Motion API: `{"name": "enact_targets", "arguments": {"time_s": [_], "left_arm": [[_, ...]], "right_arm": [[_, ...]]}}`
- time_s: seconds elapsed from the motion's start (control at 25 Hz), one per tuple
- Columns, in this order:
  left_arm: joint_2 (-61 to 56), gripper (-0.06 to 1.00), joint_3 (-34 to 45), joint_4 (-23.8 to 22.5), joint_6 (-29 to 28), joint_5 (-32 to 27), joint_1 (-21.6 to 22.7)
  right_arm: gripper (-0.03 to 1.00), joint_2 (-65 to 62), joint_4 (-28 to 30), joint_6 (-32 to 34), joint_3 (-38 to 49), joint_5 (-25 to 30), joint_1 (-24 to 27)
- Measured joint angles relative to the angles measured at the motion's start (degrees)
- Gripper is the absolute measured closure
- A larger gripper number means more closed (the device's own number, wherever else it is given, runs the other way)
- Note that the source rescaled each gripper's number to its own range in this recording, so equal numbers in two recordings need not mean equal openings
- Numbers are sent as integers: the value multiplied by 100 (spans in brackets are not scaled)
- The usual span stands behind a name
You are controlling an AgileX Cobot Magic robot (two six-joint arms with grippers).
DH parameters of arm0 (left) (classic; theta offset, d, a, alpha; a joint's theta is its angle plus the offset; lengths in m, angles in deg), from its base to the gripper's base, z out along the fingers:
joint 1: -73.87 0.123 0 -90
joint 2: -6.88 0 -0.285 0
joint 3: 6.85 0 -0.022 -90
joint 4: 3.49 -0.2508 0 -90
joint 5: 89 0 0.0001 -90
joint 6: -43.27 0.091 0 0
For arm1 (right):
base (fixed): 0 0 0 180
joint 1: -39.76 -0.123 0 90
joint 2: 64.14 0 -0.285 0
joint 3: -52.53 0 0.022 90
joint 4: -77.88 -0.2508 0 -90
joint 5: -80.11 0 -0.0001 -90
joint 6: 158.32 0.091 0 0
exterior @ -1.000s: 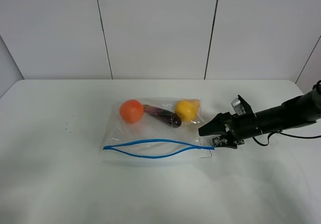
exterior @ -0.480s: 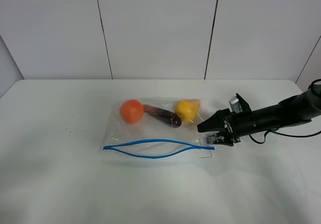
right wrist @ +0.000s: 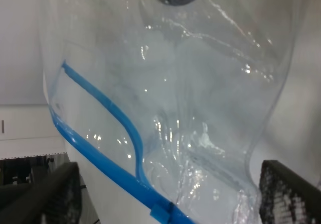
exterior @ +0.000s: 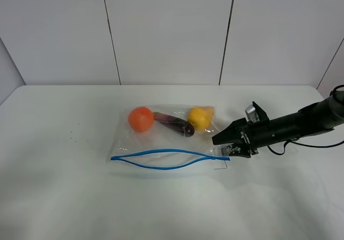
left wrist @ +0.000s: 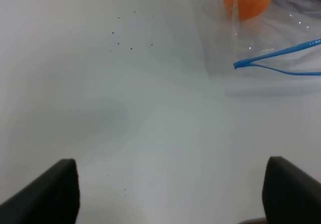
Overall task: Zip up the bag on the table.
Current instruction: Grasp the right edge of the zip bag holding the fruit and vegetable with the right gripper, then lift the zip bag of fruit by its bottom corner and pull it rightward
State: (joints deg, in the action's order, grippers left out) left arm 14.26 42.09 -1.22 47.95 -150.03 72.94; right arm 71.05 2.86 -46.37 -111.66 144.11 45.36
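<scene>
The clear bag (exterior: 161,138) lies on the white table (exterior: 64,197), holding an orange (exterior: 141,118), a purple (exterior: 174,124) and a yellow (exterior: 199,118) toy. Its blue zip strip (exterior: 161,159) gapes open along the near edge. My right gripper (exterior: 226,146) is open at the strip's right end, with one finger on each side of the bag's corner. The right wrist view shows the bag (right wrist: 190,83) and the strip (right wrist: 100,148) close up between the fingers. My left gripper (left wrist: 169,194) is open and empty over bare table, left of the strip's left end (left wrist: 281,58).
The right arm (exterior: 301,122) stretches in from the right edge, low over the table. A few small dark specks (left wrist: 125,38) mark the table left of the bag. White wall panels (exterior: 166,30) stand behind the table.
My right gripper has stayed at the bag's right corner. The bag and the toys have stayed put.
</scene>
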Motion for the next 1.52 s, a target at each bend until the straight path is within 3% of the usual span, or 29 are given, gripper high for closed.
{"name": "enact_targets", "arguments": {"time_s": [0.28,0.56,0.72,0.88,1.2,1.52], "left_arm": [[0,-5,0,0,0,0,0],[0,-5,0,0,0,0,0],[0,-5,0,0,0,0,0],[0,-5,0,0,0,0,0],[0,-5,0,0,0,0,0],[0,-5,0,0,0,0,0]], "right_arm": [[35,0,72,120,0,0,0],[43,0,148,155,0,0,0],[64,0,148,171,0,0,0],[97,0,163,166,0,5,0],[96,0,-130,237,0,405,0],[96,-243,-416,1039,0,479,-24]]}}
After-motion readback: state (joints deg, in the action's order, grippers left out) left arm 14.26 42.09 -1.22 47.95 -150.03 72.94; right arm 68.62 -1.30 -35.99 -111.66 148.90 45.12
